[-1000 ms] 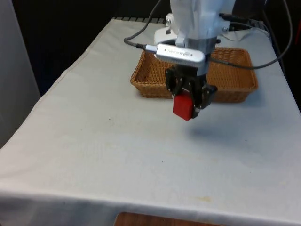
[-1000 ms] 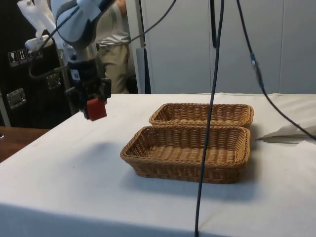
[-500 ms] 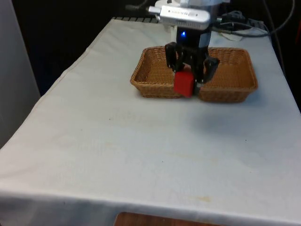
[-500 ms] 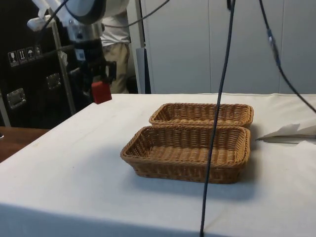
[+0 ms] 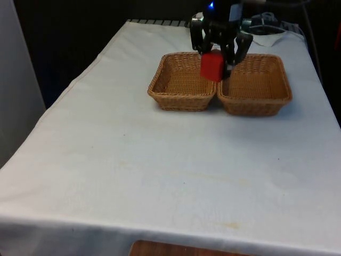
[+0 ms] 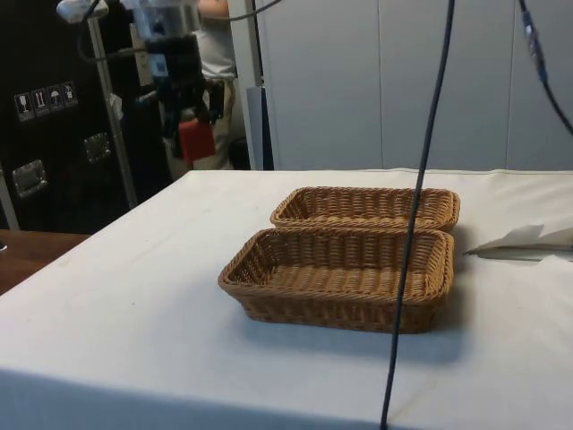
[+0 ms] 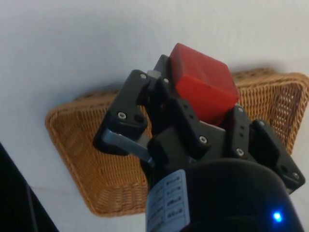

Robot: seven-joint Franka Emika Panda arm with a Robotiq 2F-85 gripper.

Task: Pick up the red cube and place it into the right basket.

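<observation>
My black gripper [image 5: 214, 60] is shut on the red cube [image 5: 211, 66] and holds it high in the air. In the front view the cube hangs over the seam between two wicker baskets, the left basket [image 5: 181, 96] and the right basket [image 5: 254, 98]. From the side, the gripper [image 6: 192, 134] and the cube [image 6: 196, 141] sit well above the table, short of the baskets [image 6: 336, 282]. The wrist view has the cube [image 7: 203, 87] clamped between the fingers [image 7: 140, 96], with wicker of a basket [image 7: 87, 159] beneath.
Both baskets stand side by side at the table's far end. A person [image 6: 210, 81] stands behind the arm in the side view. Cables [image 6: 421, 206] hang in front of the side camera. Crumpled white paper [image 6: 524, 240] lies beside the baskets.
The gripper has carried the red cube upward and away from the table's middle, towards the baskets. Its grip on the cube stayed the same throughout.
</observation>
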